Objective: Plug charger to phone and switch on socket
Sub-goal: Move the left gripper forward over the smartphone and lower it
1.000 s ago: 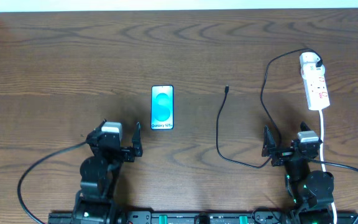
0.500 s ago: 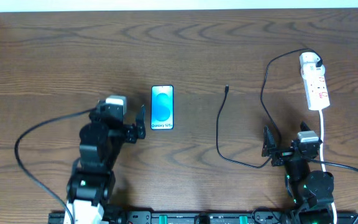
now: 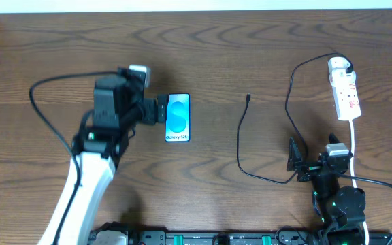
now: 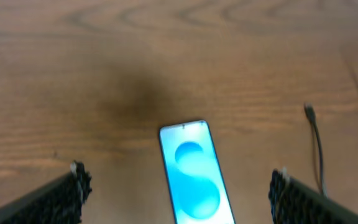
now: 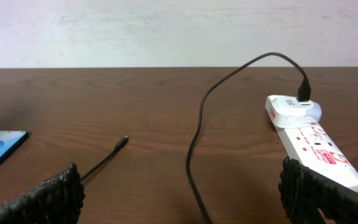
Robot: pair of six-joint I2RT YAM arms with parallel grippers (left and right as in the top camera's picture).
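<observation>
Blue-screened rectangular smartphone (image 3: 177,117): rigid, likely slippery, best pinched across long edges. Left gripper (image 3: 160,111) alongside, right gripper (image 3: 295,163) distant, jaws spread.

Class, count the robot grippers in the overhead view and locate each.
2. The left gripper hovers at the phone's left edge; the right gripper sits front right, near the charger.

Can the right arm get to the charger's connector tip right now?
Likely yes. The right gripper stands open; between it and the small black connector tip of the thin black charger cable lie only bare wooden table and the cable's own slack.
</observation>
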